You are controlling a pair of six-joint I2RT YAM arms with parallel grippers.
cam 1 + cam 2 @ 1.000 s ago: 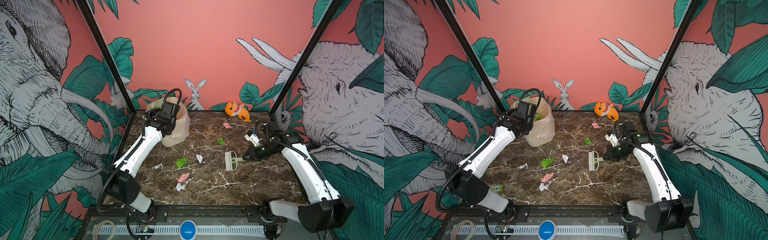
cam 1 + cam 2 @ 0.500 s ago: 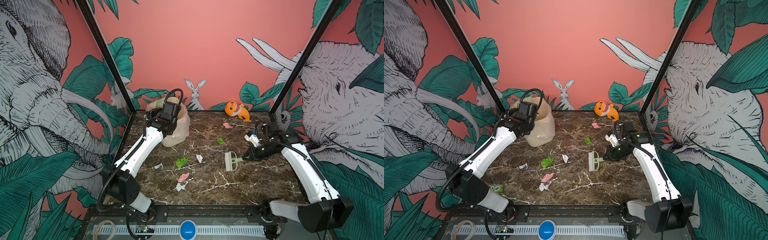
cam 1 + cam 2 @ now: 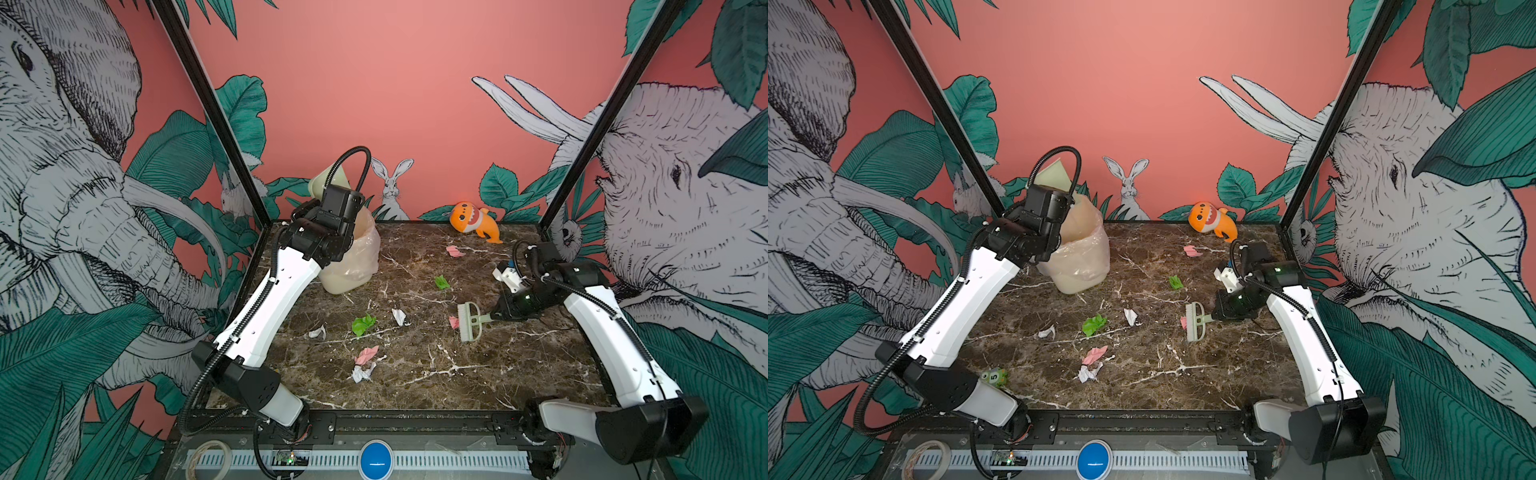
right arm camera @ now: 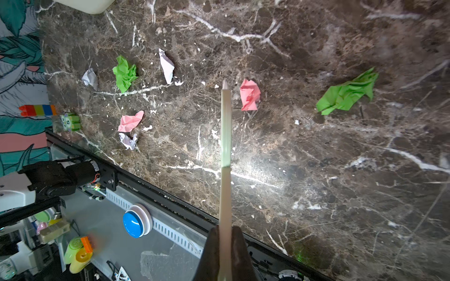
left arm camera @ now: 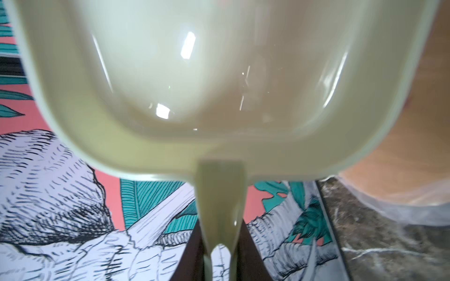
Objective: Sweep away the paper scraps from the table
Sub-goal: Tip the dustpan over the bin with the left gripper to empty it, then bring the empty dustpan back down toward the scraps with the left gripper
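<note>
Several paper scraps lie on the table [image 3: 478, 374]: a green one [image 3: 363, 324], white ones [image 3: 398, 316] [image 3: 361, 372], pink ones [image 3: 366, 354] [image 3: 455, 251]. My left gripper [image 5: 220, 233] is shut on the handle of the pale green dustpan [image 3: 328, 185], held up over the back-left bin [image 3: 357, 257]. The pan's inside [image 5: 219, 73] looks empty. My right gripper [image 4: 225, 233] is shut on the handle of the brush [image 3: 469, 321], whose head is held above the table next to a pink scrap [image 4: 249, 95]. Another green scrap [image 4: 345, 93] lies farther off.
An orange plush shark [image 3: 473, 221] sits at the back edge. A small green numbered toy [image 3: 994, 377] lies near the front left, beside my left arm's base. A black frame edges the table, with black posts at the back corners.
My left arm has lifted the dustpan higher above the bin. The right arm and the brush have hardly moved. The scraps lie where they were.
</note>
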